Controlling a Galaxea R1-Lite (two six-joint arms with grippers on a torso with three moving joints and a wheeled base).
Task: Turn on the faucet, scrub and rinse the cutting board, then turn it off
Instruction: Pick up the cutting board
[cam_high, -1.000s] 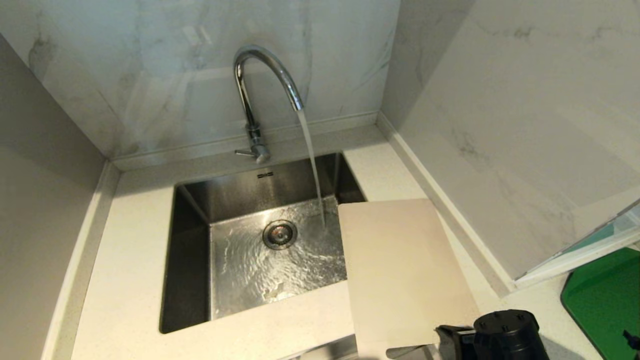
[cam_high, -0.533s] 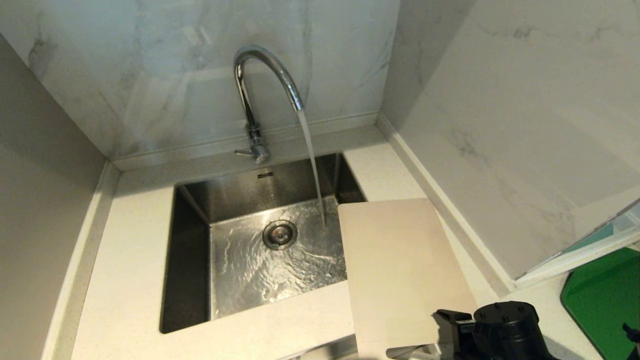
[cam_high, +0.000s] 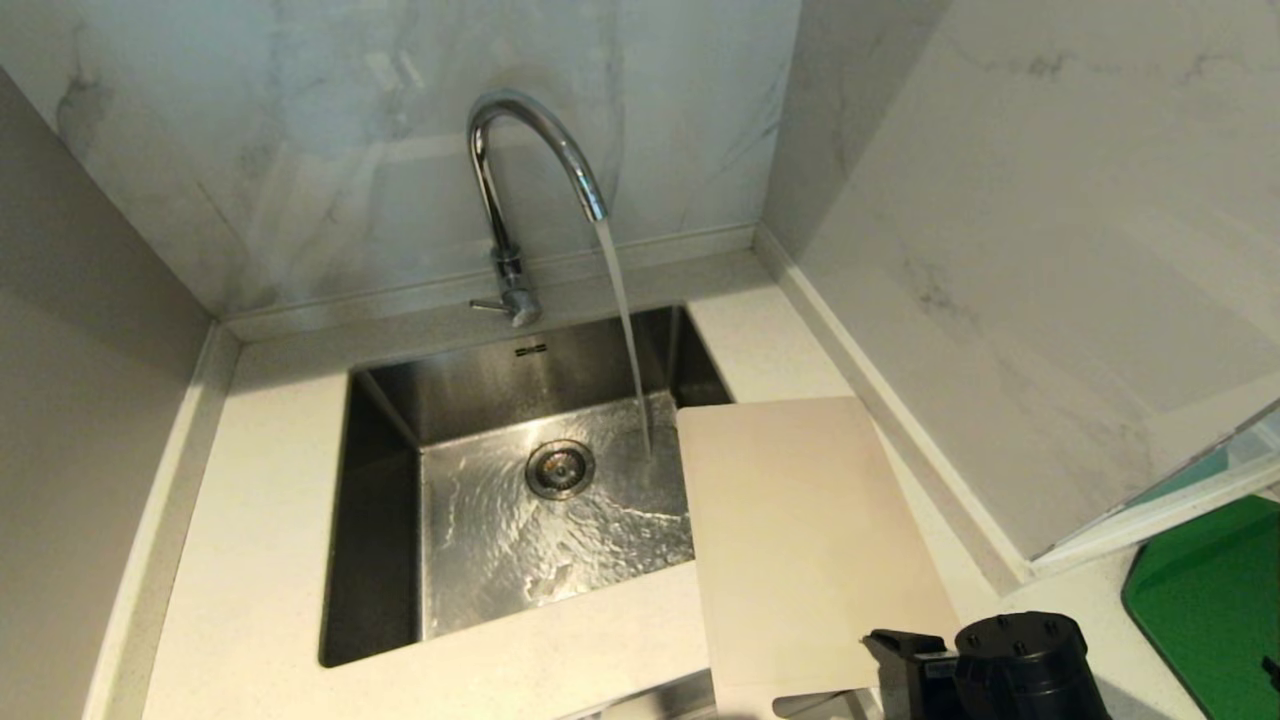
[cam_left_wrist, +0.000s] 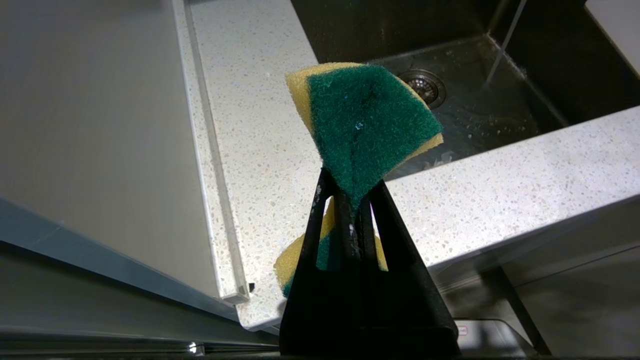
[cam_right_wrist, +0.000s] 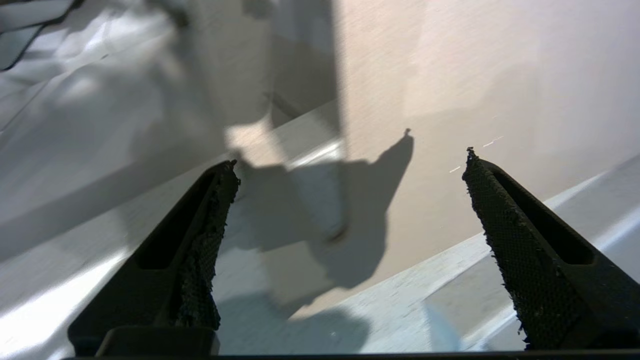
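At the sink's right rim, the cutting board (cam_high: 810, 540) lies flat on the counter (cam_high: 260, 560), its left edge overhanging the basin (cam_high: 400, 400), while the faucet (cam_high: 520, 180) runs a stream into the basin just beside it. The right gripper (cam_right_wrist: 350, 165) hovers over the board's near end, its 2 fingers spread wide and empty. The left gripper (cam_left_wrist: 352, 210) is clenched on a yellow-green sponge (cam_left_wrist: 365, 120) before the counter's front edge.

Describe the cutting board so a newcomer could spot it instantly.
Start at the square stainless steel sink below the tall chrome gooseneck faucet, whose water is running. On the speckled white counter at its right lies the thin beige rectangular cutting board, overhanging the basin. It is matte, unlike the dark green mat farther right.
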